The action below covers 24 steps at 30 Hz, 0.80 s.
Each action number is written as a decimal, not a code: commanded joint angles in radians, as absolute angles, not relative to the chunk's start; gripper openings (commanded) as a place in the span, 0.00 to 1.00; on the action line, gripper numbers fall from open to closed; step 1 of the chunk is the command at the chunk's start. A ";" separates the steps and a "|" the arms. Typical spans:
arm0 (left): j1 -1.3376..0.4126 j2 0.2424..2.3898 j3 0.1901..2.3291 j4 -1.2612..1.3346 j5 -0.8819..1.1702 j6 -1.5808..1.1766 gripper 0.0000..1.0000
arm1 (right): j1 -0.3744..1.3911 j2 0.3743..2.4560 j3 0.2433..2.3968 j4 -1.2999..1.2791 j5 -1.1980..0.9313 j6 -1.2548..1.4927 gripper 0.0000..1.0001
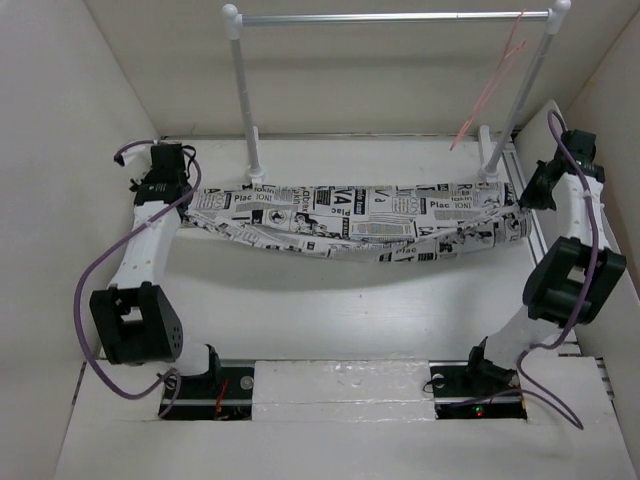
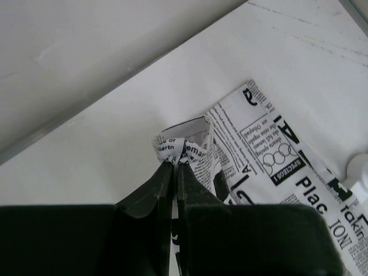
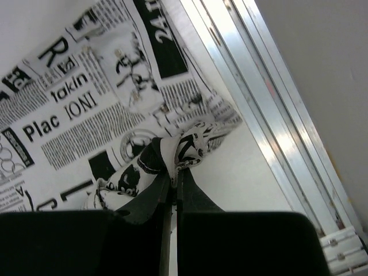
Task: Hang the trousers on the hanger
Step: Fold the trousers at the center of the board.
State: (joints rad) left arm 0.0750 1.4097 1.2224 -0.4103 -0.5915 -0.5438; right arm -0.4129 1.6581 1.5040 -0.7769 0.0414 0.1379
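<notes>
The newspaper-print trousers (image 1: 350,225) stretch across the table between my two arms, sagging a little in the middle. My left gripper (image 1: 192,197) is shut on their left end; in the left wrist view a bunched fold of the trousers (image 2: 270,155) pokes out past the tips of that gripper (image 2: 175,163). My right gripper (image 1: 520,203) is shut on the right end, and the right wrist view shows the trousers (image 3: 86,98) pinched at the tips of the gripper (image 3: 174,171). The thin pink hanger (image 1: 495,80) hangs from the right end of the rack's crossbar, tilted.
A rack with white posts and a silver crossbar (image 1: 390,17) stands at the back of the table. An aluminium rail (image 3: 259,109) runs along the right wall close to my right gripper. White walls enclose the table on the left, right and back.
</notes>
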 commanded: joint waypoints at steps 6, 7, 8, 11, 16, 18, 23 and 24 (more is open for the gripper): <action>0.084 1.635 1.498 -0.410 -0.715 -0.445 0.00 | -0.373 1.960 1.894 -0.721 0.017 0.158 0.00; 0.084 1.702 1.578 -0.411 -0.718 -0.424 0.00 | -0.373 1.992 1.929 -0.727 0.015 0.158 0.00; 0.084 1.782 1.682 -0.473 -0.730 -0.396 0.00 | -0.373 2.058 2.051 -0.736 0.009 0.164 0.00; 0.072 1.897 1.853 -0.567 -0.761 -0.400 0.00 | -0.373 2.164 2.149 -0.776 0.008 0.167 0.00; 0.082 1.753 1.750 -0.622 -0.658 -0.492 0.00 | -0.362 2.185 2.211 -0.773 -0.044 0.160 0.00; 0.106 1.651 1.628 -0.564 -0.617 -0.477 0.00 | -0.362 2.122 2.102 -0.720 -0.049 0.160 0.00; 0.106 1.422 1.404 -0.639 -0.604 -0.509 0.00 | -0.426 1.873 1.658 -0.481 -0.120 0.204 0.00; 0.106 1.396 1.385 -0.649 -0.598 -0.502 0.00 | -0.440 1.793 1.616 -0.456 -0.144 0.209 0.00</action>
State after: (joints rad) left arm 0.0967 1.5097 1.4273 -0.6132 -0.5892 -0.4873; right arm -0.3882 1.9705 1.7153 -0.6395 -0.0933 0.1818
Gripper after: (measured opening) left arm 0.010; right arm 0.049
